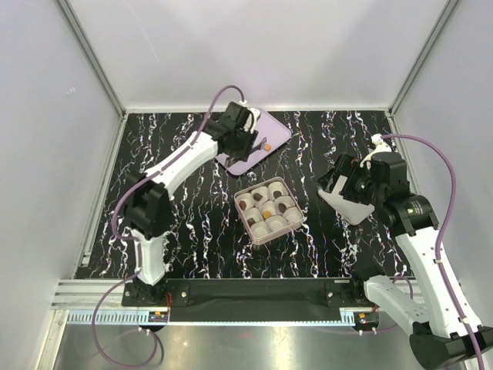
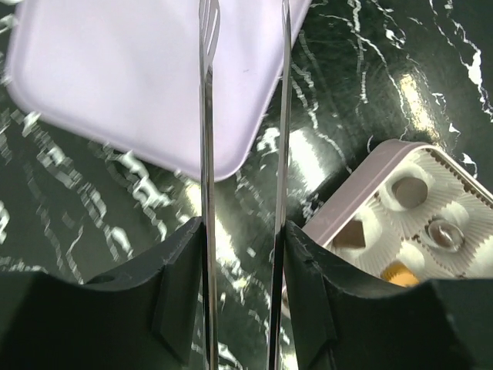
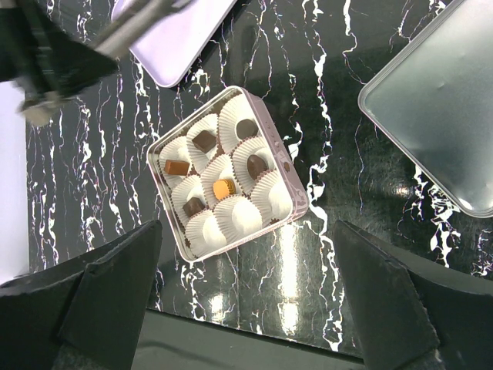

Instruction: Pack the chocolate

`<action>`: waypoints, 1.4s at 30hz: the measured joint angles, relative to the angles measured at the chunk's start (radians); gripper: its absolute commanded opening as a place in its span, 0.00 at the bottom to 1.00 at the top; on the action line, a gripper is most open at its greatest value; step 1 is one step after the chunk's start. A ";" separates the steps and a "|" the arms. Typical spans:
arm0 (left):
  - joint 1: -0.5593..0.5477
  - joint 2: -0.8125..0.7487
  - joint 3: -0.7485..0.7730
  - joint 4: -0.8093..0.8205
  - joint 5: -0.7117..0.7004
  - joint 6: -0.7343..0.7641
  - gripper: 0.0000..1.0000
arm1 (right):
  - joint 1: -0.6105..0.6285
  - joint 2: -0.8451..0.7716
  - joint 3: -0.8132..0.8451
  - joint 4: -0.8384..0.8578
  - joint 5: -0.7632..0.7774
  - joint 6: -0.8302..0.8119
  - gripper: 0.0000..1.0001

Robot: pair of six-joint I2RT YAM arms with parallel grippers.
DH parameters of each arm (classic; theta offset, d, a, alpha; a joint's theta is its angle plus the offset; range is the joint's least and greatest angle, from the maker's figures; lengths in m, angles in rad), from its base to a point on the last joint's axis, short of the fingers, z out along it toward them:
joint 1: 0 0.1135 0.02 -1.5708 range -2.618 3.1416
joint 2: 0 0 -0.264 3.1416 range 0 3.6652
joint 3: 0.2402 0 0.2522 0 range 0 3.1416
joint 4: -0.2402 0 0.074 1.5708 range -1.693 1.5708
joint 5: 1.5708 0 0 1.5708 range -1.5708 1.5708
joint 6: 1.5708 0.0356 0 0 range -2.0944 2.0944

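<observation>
The loose orange chocolate (image 1: 266, 145) sits on the lavender tray (image 1: 276, 127) at the far side of the table, just beside the tips of my left gripper (image 1: 254, 142) and on the side away from that arm's base. That arm is much the nearer. The piece is too small to show a long axis.

The left gripper's thin blades stand apart with a narrow gap and nothing between them. In the left wrist view their tips are cut off at the top edge and the piece does not show, so I cannot tell whether it is touched.

My right gripper (image 3: 246, 301) is spread wide and holds nothing, hanging to the right of the box (image 3: 286, 163). Six chocolates (image 3: 256, 163) sit in the box's paper cups (image 3: 237, 216), and three cups look empty.
</observation>
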 measured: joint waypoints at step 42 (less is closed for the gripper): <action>-0.054 0.236 0.079 0.074 -0.104 0.065 0.45 | 0.000 0.000 0.000 0.000 0.002 -0.001 1.00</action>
